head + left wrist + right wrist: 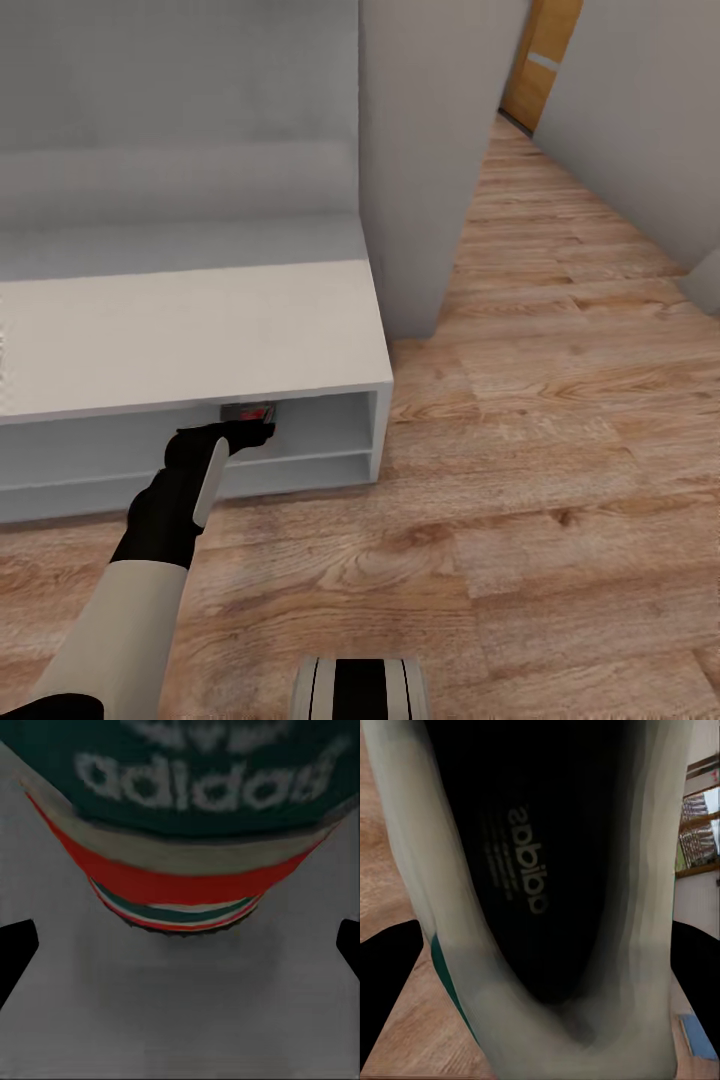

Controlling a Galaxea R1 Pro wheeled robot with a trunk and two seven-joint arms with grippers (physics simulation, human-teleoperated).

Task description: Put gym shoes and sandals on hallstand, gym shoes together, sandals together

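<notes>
Left gripper (252,432) reaches into the hallstand (200,340) with one gym shoe (248,412) just ahead of it; the right gripper (540,967) clamps the second gym shoe (547,870).

Nearest the head camera, the left arm stretches over the corridor floor (560,480) to the upper open tier under the bench top, where the shoe's red heel patch sits on the shelf right at the gripper tips. In the left wrist view that shoe (195,832) lies just beyond the gripper (180,952), heel toward it, both fingertips (15,945) spread wide to either side and apart from the shoe, jaws open. In the right wrist view, the dark fingers (390,975) press both sides of the cream shoe, its dark insole facing the camera, wood planks behind it.
</notes>
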